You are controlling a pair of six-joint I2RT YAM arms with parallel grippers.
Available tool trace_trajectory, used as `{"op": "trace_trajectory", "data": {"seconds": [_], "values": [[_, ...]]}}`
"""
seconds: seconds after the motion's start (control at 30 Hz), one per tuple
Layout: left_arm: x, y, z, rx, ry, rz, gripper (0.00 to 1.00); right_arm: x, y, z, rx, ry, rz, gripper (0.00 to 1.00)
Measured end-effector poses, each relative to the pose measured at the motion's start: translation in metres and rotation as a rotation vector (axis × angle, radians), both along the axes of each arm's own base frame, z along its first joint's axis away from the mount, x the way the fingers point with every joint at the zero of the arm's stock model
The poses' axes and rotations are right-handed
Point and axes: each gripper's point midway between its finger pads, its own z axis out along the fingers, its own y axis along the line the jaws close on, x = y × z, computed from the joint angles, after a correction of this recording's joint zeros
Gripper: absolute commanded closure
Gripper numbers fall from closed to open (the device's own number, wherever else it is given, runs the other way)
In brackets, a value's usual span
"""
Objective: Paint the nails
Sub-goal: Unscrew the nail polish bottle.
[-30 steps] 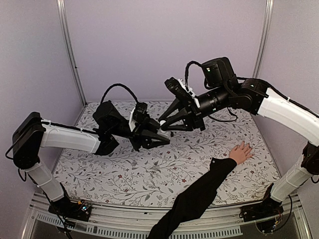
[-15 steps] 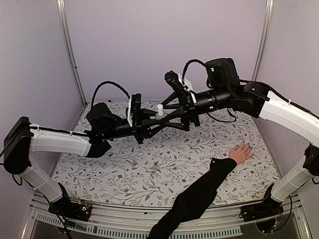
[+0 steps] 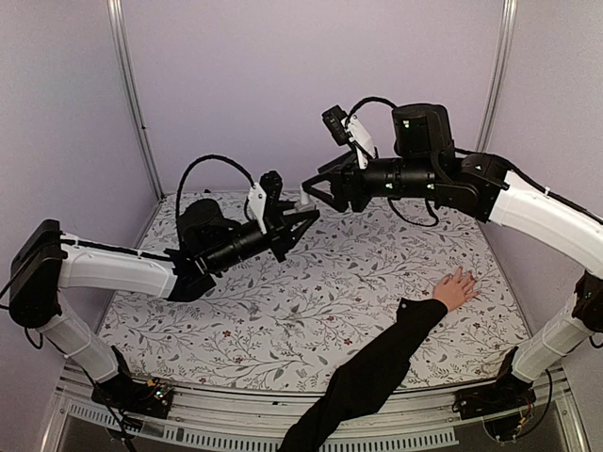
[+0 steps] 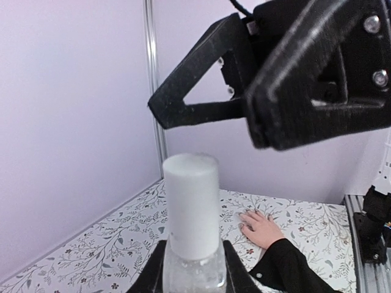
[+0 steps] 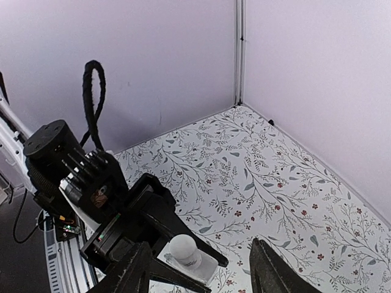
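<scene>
Three lilac walls and two metal posts close in one table, which is covered by a flowered cloth. Two arms are raised well apart from the one hand, back from it and toward the left arm's side. The hand, in a black sleeve, lies flat near the table's right edge, with bare cloth between it and the grippers. The left gripper grasps one bottle. The right gripper is spread wide just above its white cap. The nails are on that hand, too small to make out.

Glossy bottle (matt cap), printed tablecloth
</scene>
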Motion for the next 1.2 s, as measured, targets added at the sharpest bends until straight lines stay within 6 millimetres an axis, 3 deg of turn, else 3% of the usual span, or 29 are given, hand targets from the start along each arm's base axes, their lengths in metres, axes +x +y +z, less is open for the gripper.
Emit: {"op": "trace_trajectory", "data": {"seconds": [0.3, 0.5, 0.7, 0.9, 1.2], "values": [[0.019, 0.001, -0.009, 0.023, 0.018, 0.113, 1.0, 0.018, 0.005, -0.014, 0.006, 0.077, -0.088, 0.53], [0.027, 0.002, -0.014, 0.04, 0.028, 0.163, 1.0, 0.022, 0.009, -0.025, -0.002, 0.114, -0.105, 0.65], [0.03, 0.003, -0.015, 0.043, 0.031, 0.183, 1.0, 0.023, 0.011, -0.027, 0.0, 0.125, -0.108, 0.73], [0.03, 0.003, -0.015, 0.043, 0.032, 0.186, 1.0, 0.025, 0.014, -0.033, -0.006, 0.142, -0.112, 0.73], [0.03, 0.002, -0.015, 0.045, 0.03, 0.185, 1.0, 0.026, 0.015, -0.03, -0.001, 0.142, -0.108, 0.89]]}}
